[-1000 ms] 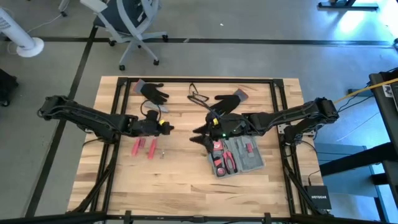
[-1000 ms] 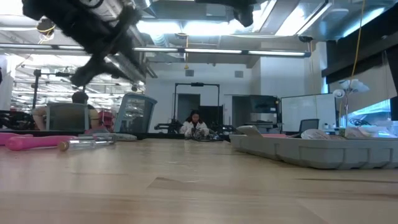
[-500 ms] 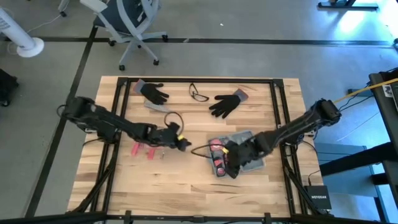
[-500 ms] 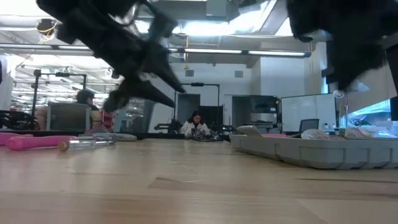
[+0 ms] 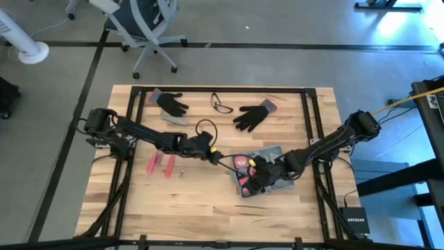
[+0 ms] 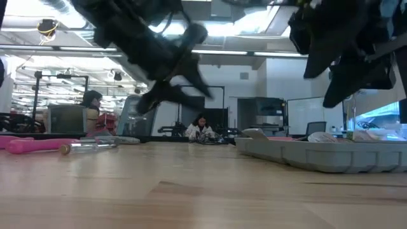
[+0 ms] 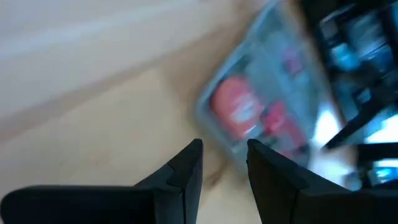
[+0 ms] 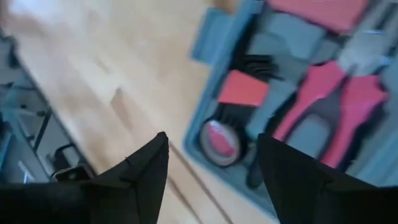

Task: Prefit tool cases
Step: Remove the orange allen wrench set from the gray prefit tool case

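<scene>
Pale wood on the surface [image 5: 208,198], planks with visible grain and a smooth, faintly satin finish. Matt grey-blue plastic on the tool case [image 5: 277,179], moulded inside into dull grey slots. Red plastic handles [image 8: 339,93] in those slots, smooth with a soft sheen; a round red-and-silver piece [image 8: 221,142], glossier. Loose red-handled tools [image 5: 160,164] beside it, plastic grips with a bright metal shaft [image 6: 89,146]. Black cloth gloves [image 5: 253,114], matt, grey at the cuffs. Dark matt plastic or coated metal on the left tool [image 7: 224,163] and right tool [image 8: 212,165], cannot tell which.
</scene>
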Controlling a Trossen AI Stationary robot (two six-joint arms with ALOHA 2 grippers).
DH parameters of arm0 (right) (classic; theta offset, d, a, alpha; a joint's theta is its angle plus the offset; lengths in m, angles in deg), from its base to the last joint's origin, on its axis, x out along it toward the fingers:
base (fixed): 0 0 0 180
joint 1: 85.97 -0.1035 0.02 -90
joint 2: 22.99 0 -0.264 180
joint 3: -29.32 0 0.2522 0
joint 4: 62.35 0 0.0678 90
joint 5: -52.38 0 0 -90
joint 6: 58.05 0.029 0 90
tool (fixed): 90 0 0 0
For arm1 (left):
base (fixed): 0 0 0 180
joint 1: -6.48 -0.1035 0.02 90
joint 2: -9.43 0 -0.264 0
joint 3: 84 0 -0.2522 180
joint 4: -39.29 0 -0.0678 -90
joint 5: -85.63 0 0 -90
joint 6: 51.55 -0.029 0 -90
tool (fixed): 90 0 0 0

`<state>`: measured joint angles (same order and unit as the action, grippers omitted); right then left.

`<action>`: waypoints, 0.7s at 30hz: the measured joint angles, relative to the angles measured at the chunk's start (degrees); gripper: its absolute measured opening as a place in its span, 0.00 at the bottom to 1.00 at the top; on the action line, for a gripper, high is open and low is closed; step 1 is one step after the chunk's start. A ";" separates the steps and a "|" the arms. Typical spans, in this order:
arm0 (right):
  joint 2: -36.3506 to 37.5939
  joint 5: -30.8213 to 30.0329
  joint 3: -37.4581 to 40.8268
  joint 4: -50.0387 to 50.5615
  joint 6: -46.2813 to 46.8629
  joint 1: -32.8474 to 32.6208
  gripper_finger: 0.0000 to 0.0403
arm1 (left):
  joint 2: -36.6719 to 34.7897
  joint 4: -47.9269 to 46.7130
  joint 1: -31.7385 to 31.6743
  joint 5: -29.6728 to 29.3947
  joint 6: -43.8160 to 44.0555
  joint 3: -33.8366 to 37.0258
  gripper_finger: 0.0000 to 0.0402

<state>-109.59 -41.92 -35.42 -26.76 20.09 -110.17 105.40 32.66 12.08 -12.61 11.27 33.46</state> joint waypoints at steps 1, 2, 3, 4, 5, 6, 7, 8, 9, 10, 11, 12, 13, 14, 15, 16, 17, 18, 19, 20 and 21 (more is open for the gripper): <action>-0.25 0.59 0.02 0.57 0.92 0.72 0.58 | 0.40 -1.49 0.49 0.51 -0.01 0.03 0.28; -0.50 1.08 0.04 0.80 1.19 1.42 0.58 | 0.92 -1.95 1.02 0.78 0.13 0.03 0.28; -0.71 1.43 0.04 0.78 1.15 2.16 0.58 | 1.63 -2.13 1.65 1.12 0.62 0.03 0.28; -0.89 1.63 0.04 0.71 1.17 2.86 0.58 | 2.31 -1.92 2.25 1.73 1.07 0.05 0.28; -1.11 2.15 0.04 0.57 1.17 3.50 0.58 | 3.18 -0.61 2.87 2.33 1.72 0.05 0.28; -1.39 3.33 0.04 0.64 1.20 4.20 0.58 | 4.21 1.58 3.48 2.60 2.66 0.03 0.28; -1.80 4.96 0.04 0.86 1.14 4.91 0.58 | 5.25 3.78 4.03 3.01 3.28 0.03 0.28; -2.34 6.72 0.04 0.96 0.90 5.56 0.58 | 6.48 5.76 4.57 3.43 4.39 0.03 0.28; -2.85 7.86 0.04 0.96 0.32 6.02 0.58 | 7.81 7.51 5.02 3.96 5.68 0.01 0.28; -3.26 8.56 0.04 0.96 -0.52 6.31 0.58 | 9.04 8.69 5.38 4.56 6.97 0.02 0.28; -3.55 9.07 0.04 0.92 -1.03 6.33 0.58 | 10.20 9.78 5.65 5.12 8.22 0.04 0.28; -3.71 9.60 0.04 0.77 -1.57 6.31 0.58 | 11.04 10.90 5.82 5.81 9.30 0.05 0.28; -3.84 10.05 0.04 0.45 -1.95 6.27 0.58 | 11.53 11.67 5.95 6.43 10.12 0.05 0.28; -3.95 10.26 0.04 0.30 -2.07 6.26 0.58 | 11.92 12.21 6.08 6.81 10.49 -0.04 0.28; -4.02 10.37 0.04 0.40 -2.22 6.22 0.58 | 12.32 12.39 6.15 6.85 10.71 -0.30 0.28; -4.03 10.39 0.04 0.82 -2.42 6.20 0.58 | 12.76 12.57 6.14 6.87 10.69 -0.52 0.28; -4.03 10.38 0.07 1.15 -2.48 6.18 0.58 | 13.19 12.67 6.14 6.78 10.52 -0.73 0.28; -4.03 10.06 0.07 1.19 -2.48 6.20 0.58 | 13.51 12.52 6.07 6.66 10.47 -1.07 0.28; -4.03 9.62 0.07 1.15 -2.43 6.22 0.58 | 14.21 12.63 5.88 6.64 10.46 -1.58 0.28; -4.03 9.35 0.07 1.12 -2.33 6.22 0.58 | 14.93 12.87 5.65 6.65 10.33 -2.31 0.28; -4.03 9.27 0.08 0.68 -2.17 6.24 0.58 | 15.64 13.13 5.50 6.66 9.96 -3.03 0.28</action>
<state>-113.62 -32.66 -35.34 -26.07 17.92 -103.93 121.04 45.79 17.59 -5.95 21.24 30.43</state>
